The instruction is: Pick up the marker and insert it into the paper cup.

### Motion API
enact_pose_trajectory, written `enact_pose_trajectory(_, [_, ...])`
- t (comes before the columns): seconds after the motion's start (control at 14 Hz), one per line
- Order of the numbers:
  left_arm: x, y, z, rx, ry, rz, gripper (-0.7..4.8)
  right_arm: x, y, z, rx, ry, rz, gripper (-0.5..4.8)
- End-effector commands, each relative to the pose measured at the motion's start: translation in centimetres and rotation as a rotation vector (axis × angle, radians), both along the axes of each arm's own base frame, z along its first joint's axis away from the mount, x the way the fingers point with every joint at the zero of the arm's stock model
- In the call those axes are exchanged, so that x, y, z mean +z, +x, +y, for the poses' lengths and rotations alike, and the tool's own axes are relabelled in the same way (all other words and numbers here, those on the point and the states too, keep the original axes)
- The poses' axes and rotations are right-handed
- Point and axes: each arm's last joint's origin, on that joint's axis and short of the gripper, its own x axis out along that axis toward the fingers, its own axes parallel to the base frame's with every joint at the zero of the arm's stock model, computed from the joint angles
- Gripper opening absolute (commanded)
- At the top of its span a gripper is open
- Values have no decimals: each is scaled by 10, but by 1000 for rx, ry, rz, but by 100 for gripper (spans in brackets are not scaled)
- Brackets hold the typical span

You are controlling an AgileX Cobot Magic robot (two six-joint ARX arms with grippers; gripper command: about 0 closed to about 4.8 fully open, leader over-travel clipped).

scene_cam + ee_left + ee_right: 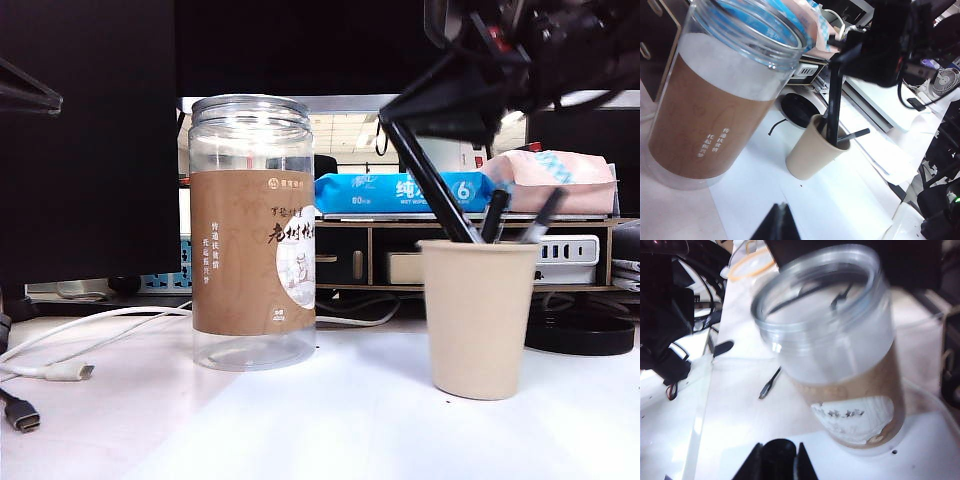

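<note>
Right gripper [440, 125] sits above the paper cup [478, 318], fingers clamped on the top end of the marker [428, 180]; in the right wrist view the round black end of the marker [778, 456] sits pinched between the two fingertips [751, 466]. The marker slants down from the gripper with its lower end already inside the cup mouth, upper part still clear of the rim. Left wrist view confirms it: the black barrel [833, 100] runs from the right gripper [840, 62] down into the paper cup [812, 157]. Two other dark pens [495, 215] already lean inside the cup against its rim. The cup stands upright on the white table [330, 420], toward the table's right side and near its front edge. The clear plastic jar [252, 230] with a brown label stands upright toward the table's left side, apart from the cup, no lid on it. White cable [70, 345] and a USB plug [20, 413] lie by the table's left edge. Left gripper [780, 225] hangs back from the jar and cup, only a dark tip of it shows in its wrist view, its jaws together; nothing visibly held.
</note>
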Motion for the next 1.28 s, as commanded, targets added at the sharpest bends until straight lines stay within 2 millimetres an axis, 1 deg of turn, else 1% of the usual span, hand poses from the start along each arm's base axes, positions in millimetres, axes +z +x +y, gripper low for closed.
enact_pose_trajectory(0.07, [1,0,0,-6,-1,-11,-5,-3,-2,0,9,10,3,0])
enact_pose_trajectory(0.29, [1,0,0,-5,-1,-11,-5,-2,0,0,3,10,-25,6])
enact_pose_trajectory(0.36, [1,0,0,-5,-1,-11,-5,-2,0,0,1,8,-24,40])
enact_pose_trajectory(0.5, [1,0,0,-5,-1,-11,-5,-2,0,0,1,8,-18,45])
enact_pose_trajectory(0.57, [1,0,0,-5,-1,-11,-5,-2,-1,0,0,8,-13,64])
enact_pose_trajectory(0.71, [1,0,0,-5,-1,-11,-5,-2,-1,0,0,11,-5,68])
enact_pose_trajectory(0.78, [1,0,0,-5,-1,-11,-5,-2,-1,0,-1,11,-2,95])
enact_pose_trajectory(1.14, [1,0,0,-5,-1,-13,-5,0,0,0,-4,24,21,94])
enact_pose_trajectory(1.21, [1,0,0,-5,-2,-15,-5,7,-2,0,-10,34,11,19])
enact_pose_trajectory(1.28, [2,0,0,-5,-3,-19,-5,16,-5,-1,-22,42,-23,-9])
